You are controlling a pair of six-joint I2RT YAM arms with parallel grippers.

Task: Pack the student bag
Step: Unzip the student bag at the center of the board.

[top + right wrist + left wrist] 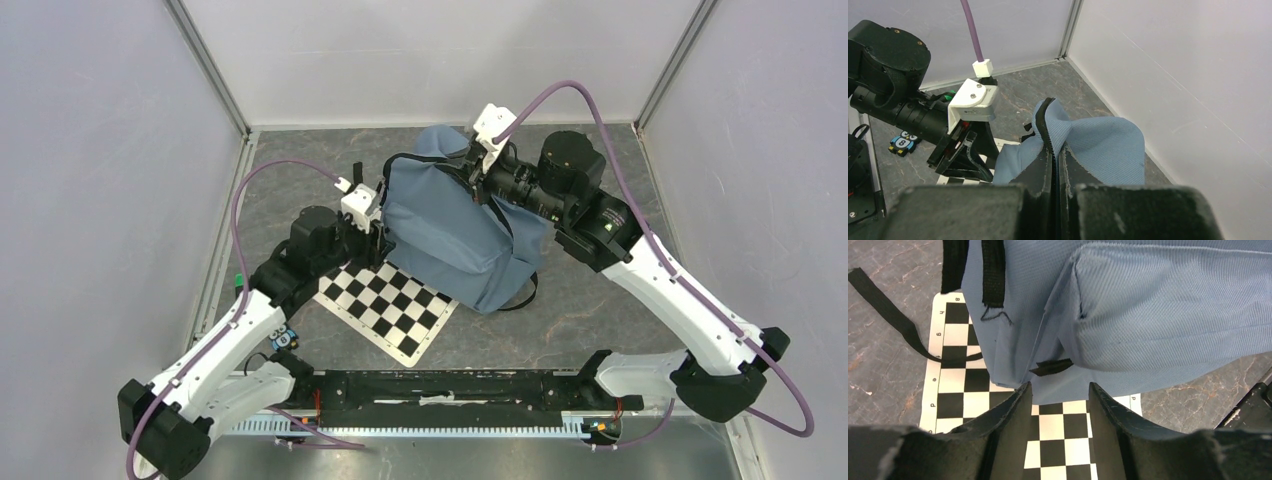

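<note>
Right fingers (1048, 145) clamp an edge of the student bag (455, 240) at 12 o'clock; left fingers (374, 234), spread empty at 9, should pinch fabric squarely, avoiding the loose strap (893, 320).

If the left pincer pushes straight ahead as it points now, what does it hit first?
Most likely the student bag, its blue fabric edge just beyond the open left pincer; depth is unclear.
</note>
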